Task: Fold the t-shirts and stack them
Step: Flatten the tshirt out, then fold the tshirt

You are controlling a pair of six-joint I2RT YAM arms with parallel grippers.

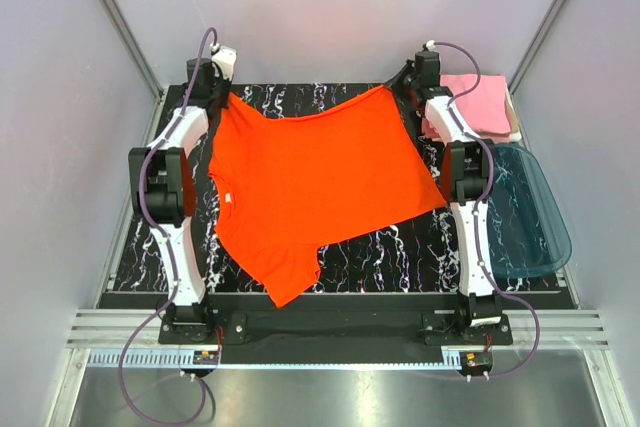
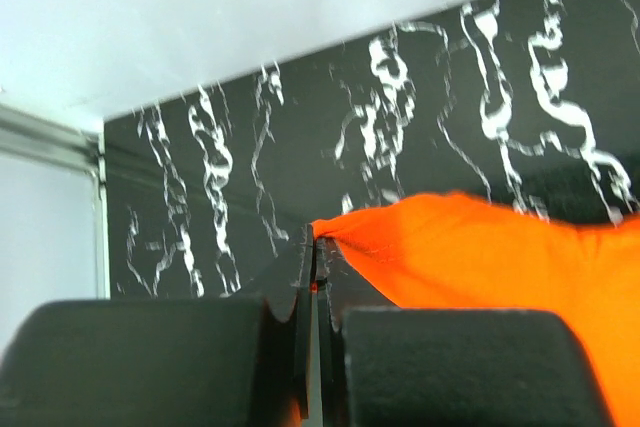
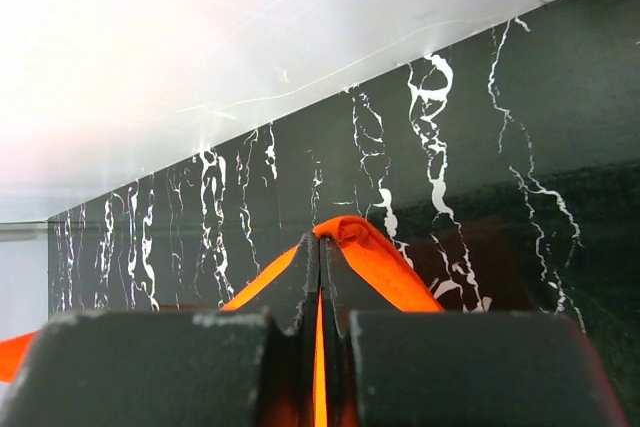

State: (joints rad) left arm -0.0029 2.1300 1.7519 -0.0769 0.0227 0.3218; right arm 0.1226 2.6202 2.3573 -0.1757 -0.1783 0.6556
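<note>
A bright orange-red t-shirt (image 1: 315, 182) is stretched above the black marbled mat (image 1: 400, 247), its collar at the left and a sleeve hanging over the near edge. My left gripper (image 1: 226, 97) is shut on its far left corner, seen in the left wrist view (image 2: 318, 239) with cloth (image 2: 480, 257) trailing right. My right gripper (image 1: 398, 90) is shut on the far right corner, seen in the right wrist view (image 3: 320, 242) with the hem (image 3: 385, 262) pinched between the fingers. Folded light pink t-shirts (image 1: 478, 104) lie stacked at the far right.
A translucent teal plastic tub (image 1: 528, 209) sits at the right edge, beside my right arm. White walls close in the back and both sides. A metal rail runs along the near edge in front of the arm bases.
</note>
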